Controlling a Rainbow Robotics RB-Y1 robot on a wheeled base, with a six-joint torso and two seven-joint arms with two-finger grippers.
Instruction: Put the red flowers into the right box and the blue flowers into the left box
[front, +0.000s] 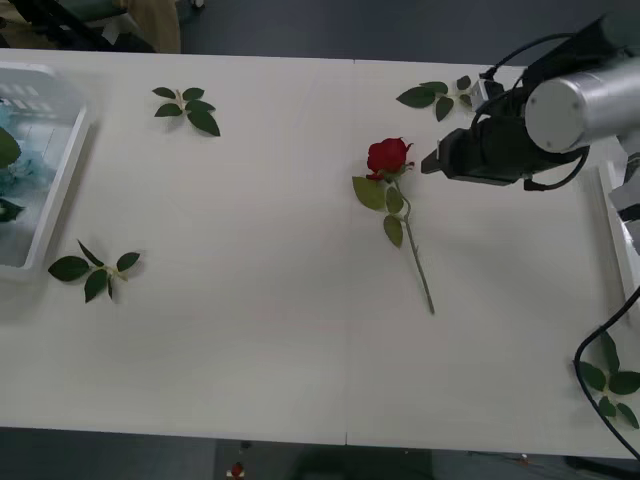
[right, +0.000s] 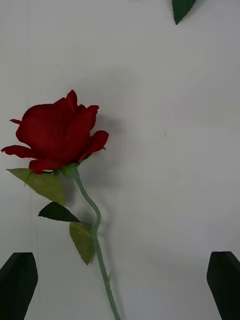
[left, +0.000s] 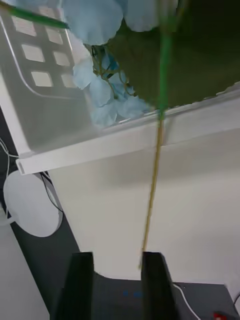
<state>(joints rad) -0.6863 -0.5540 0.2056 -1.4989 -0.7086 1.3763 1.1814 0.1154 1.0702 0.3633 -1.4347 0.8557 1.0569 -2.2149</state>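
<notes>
One red flower (front: 388, 157) lies on the white table, bloom toward the far side, with its stem (front: 418, 260) running toward me. My right gripper (front: 432, 161) hovers just right of the bloom. In the right wrist view it is open (right: 120, 285), and the red bloom (right: 57, 132) lies beyond its black fingers (right: 18, 283). The blue flowers (left: 107, 95) rest in the left box (left: 100, 142), which sits at the table's far left (front: 62, 190). One long thin stem (left: 152, 190) reaches out over its rim. That stem ends between the parted fingers of my left gripper (left: 117, 285). The right box (front: 612, 225) shows only its edge.
Loose green leaf sprigs lie at the back left (front: 190, 108), front left (front: 95, 270), back right (front: 435, 95) and front right (front: 612, 385). A black cable (front: 590, 350) loops at the right front. Below the left box are the table edge and a white round base (left: 30, 202).
</notes>
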